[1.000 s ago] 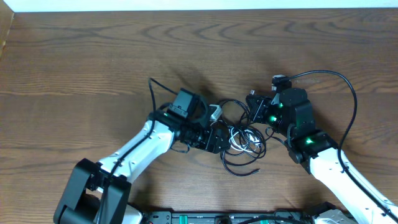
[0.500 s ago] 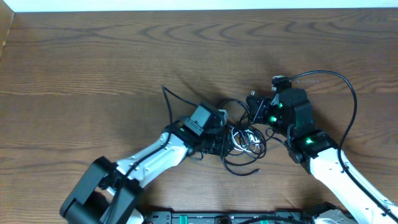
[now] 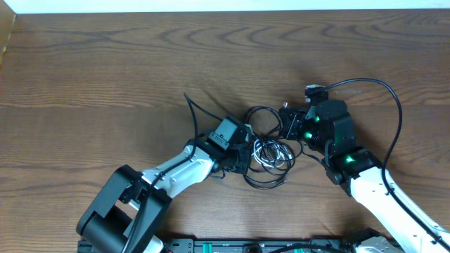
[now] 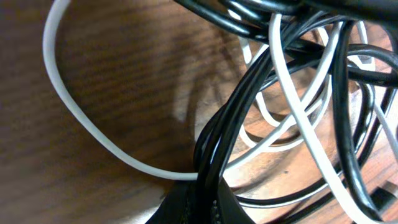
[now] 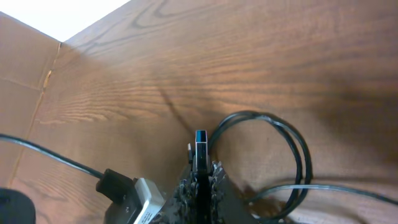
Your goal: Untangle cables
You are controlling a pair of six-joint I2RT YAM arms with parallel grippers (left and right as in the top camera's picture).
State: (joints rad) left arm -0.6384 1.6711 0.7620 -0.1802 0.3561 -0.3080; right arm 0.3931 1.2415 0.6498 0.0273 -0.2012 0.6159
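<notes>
A tangle of cables lies mid-table between the two arms, black loops [image 3: 259, 112] around a coiled white cable [image 3: 271, 152]. My left gripper [image 3: 243, 156] sits at the tangle's left edge. In the left wrist view it [image 4: 202, 202] is shut on a bundle of black cables [image 4: 231, 121], with the white cable [image 4: 81, 121] looping off to the left. My right gripper [image 3: 287, 121] is at the tangle's upper right. It [image 5: 200, 174] is shut on a black plug with a blue tip [image 5: 200, 144], and a black cable loop [image 5: 297, 149] lies to its right.
A cardboard wall [image 5: 25, 56] borders the table's left side [image 3: 5, 35]. The right arm's own thick black wire [image 3: 395, 98] arcs over the table at the right. The left arm's wire [image 3: 193, 109] sticks up left of the tangle. The table's far edge runs along the top.
My left gripper moved right into the tangle and closed on the black cables. The lower loops of the tangle drew in tighter. The right gripper stayed put.
</notes>
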